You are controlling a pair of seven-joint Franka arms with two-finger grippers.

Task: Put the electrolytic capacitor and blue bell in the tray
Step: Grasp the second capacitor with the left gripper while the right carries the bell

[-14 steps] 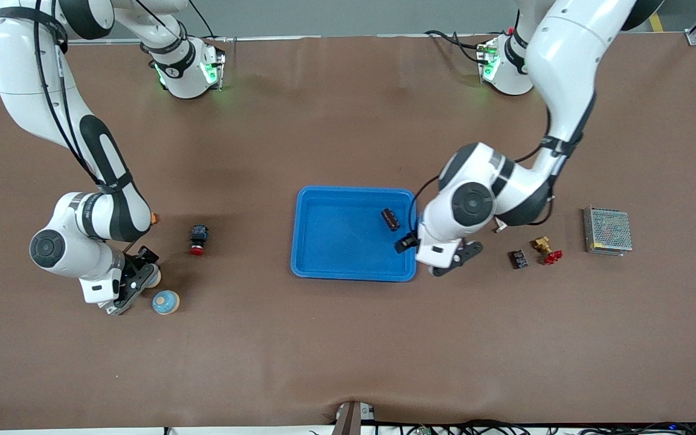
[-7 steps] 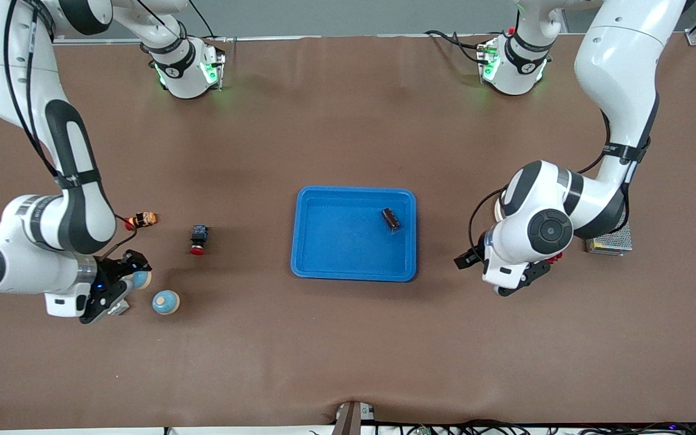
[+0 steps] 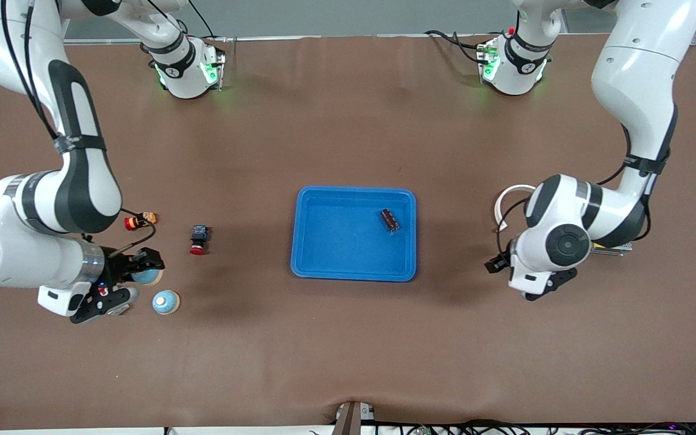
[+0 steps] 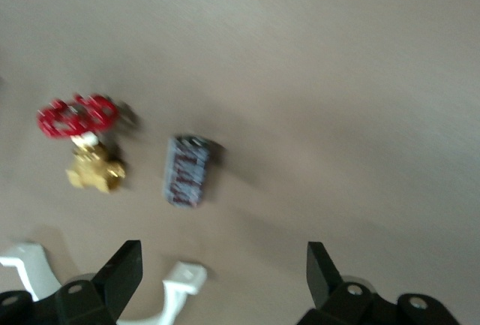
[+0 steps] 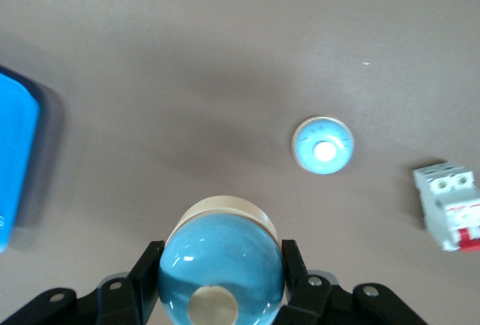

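Observation:
My right gripper (image 3: 136,278) is shut on a glossy blue bell (image 5: 221,261) with a cream rim and holds it above the table at the right arm's end. The held bell also shows in the front view (image 3: 145,277). A second blue bell (image 3: 165,302) stands on the table beside it and also shows in the right wrist view (image 5: 322,145). The bright-blue tray (image 3: 354,272) lies mid-table. The dark electrolytic capacitor (image 3: 390,219) lies in it, near the corner toward the left arm's end. My left gripper (image 4: 225,280) is open and empty above the table, well apart from the tray.
A red push button (image 3: 198,239) lies between the bells and the tray, and a small orange-and-red part (image 3: 139,221) lies near the right arm. A white circuit breaker (image 5: 450,205) lies near the second bell. Under the left gripper are a red-handled brass valve (image 4: 79,141), a dark block (image 4: 186,169) and a white clip (image 4: 176,287). The left arm partly hides a grey mesh box (image 3: 611,248).
The left arm has moved away from the tray toward its own end of the table, leaving the capacitor in the tray. The right arm has risen with the bell in its gripper.

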